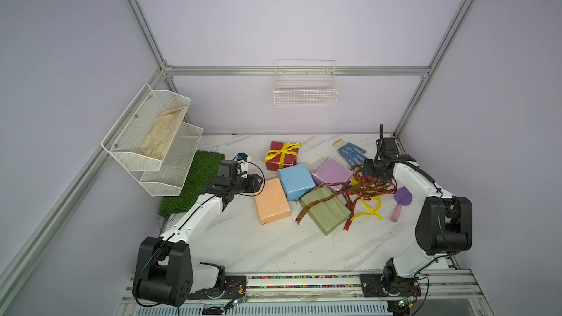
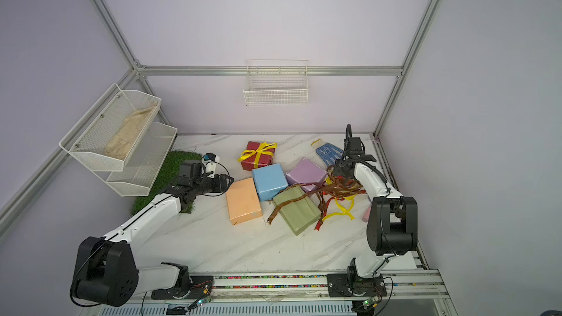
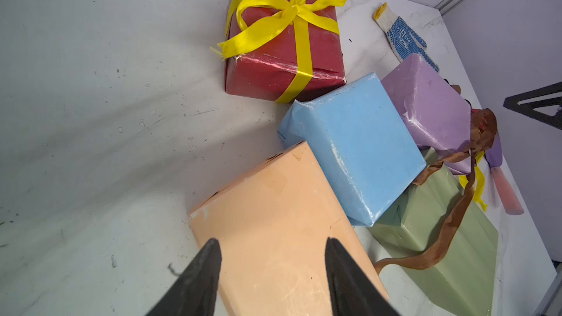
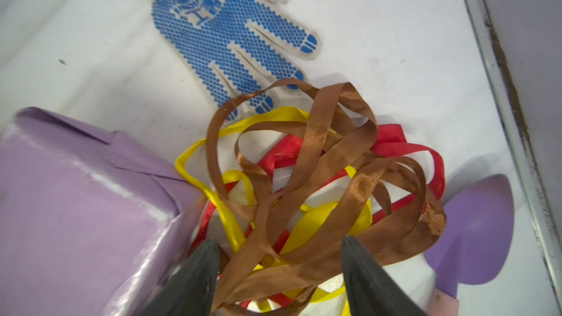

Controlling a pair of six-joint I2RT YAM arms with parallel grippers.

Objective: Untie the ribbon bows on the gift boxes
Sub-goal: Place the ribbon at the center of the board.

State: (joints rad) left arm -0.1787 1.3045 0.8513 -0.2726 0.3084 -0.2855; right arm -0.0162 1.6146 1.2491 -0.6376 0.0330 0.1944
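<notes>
Brown ribbons (image 4: 322, 147) are lying loose between the right gripper's (image 4: 278, 240) spread jaws, one strand trailing diagonally across the olive box (image 1: 331, 214).

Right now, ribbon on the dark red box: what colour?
Yellow. The bow on the dark red box shows best in the left wrist view.

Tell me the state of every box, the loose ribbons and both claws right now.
Dark red box: tied, yellow bow intact.
Light blue box: no ribbon.
Lilac box: no bow.
Peach box: no ribbon.
Olive box: untied, brown ribbon draped loose across.
Ribbon tangle: loose heap.
Left claw: open, empty.
Right claw: open over the tangle.
</notes>
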